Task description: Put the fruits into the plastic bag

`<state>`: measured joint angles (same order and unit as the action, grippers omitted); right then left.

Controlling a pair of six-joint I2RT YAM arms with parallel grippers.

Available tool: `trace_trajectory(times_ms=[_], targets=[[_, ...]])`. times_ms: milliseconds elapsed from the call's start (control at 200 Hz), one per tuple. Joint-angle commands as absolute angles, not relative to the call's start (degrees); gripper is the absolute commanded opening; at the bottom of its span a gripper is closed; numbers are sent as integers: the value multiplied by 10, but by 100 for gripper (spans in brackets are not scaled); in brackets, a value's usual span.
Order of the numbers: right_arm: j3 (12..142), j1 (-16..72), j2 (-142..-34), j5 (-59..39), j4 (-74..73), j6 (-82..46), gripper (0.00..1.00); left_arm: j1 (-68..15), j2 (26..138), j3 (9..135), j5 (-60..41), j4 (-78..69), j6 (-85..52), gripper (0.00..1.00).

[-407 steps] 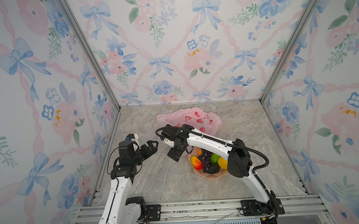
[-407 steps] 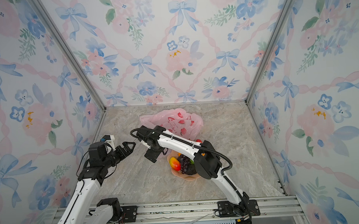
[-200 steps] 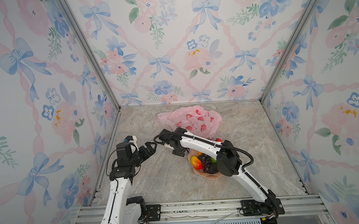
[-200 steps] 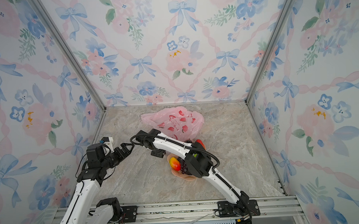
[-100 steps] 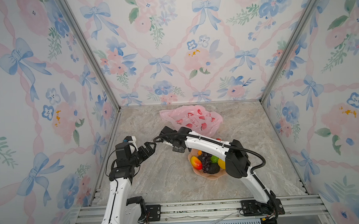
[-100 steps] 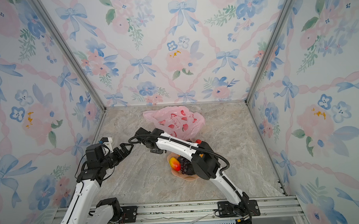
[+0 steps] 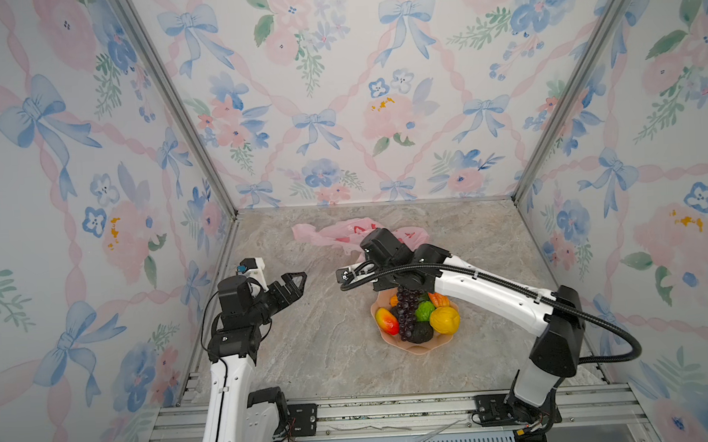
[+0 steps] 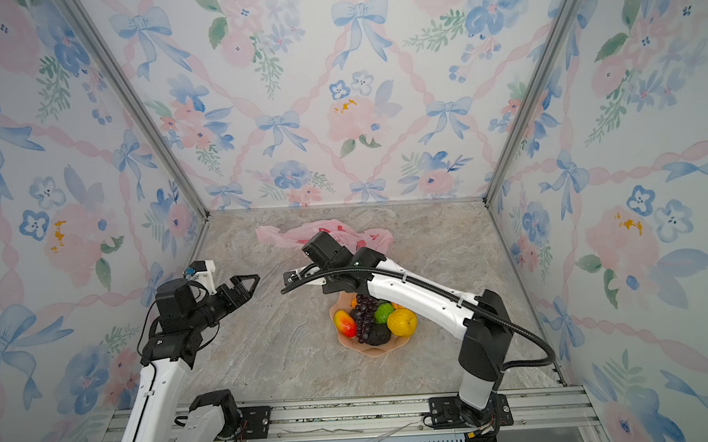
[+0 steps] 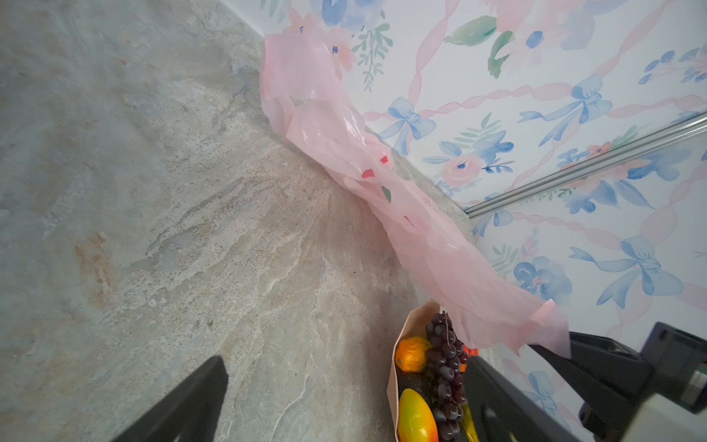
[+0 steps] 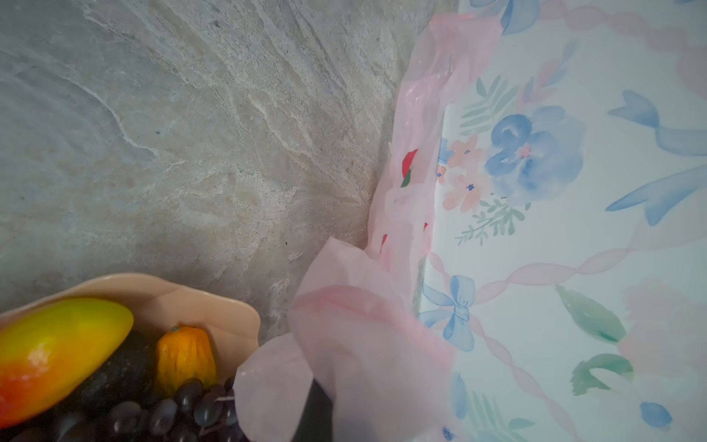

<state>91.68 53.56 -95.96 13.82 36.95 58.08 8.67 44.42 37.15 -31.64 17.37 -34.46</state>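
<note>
Right gripper [image 10: 316, 407]: jaws closed tight on a fold of the plastic bag [image 7: 336, 236]. In the right wrist view we see pink film bunched over the one dark finger that shows. In the left wrist view the bag's edge is drawn to a point at those fingertips. Nothing else in the pinch

Left gripper [image 7: 287, 286]: jaws spread wide and empty, held above the table [image 7: 330, 356]. It is well apart from the bowl [image 7: 427, 348] on the left arm's side and points toward the bag

Bag: crumpled on the table just behind the bowl, with one edge lifted near the bowl's far rim, close to the grape bunch [image 7: 407, 310]. We cannot see an open mouth

The fruits [image 7: 419, 316]: all heaped in the bowl, among them the lemon [image 7: 445, 320] and a mango [image 7: 386, 321]. We see none in the bag

Step in hand, as we judge it: opening the bag, before any fruit moves. One edge is secured. The next move calls for the left gripper to reach in from its own side and take the opposite layer or handle, so the two can part the mouth. The film is thin, so that pinch should catch one layer only

Arms: the right forearm stretches high above the table, with the wrist bent. The left arm stands upright from its base, with the wrist tipped forward
</note>
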Motion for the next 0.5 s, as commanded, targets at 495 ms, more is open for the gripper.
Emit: trace_trajectory(times_ms=[495], targets=[[882,497,-826,5,429,649,0,-17,529,550,-51,336,-44,93]])
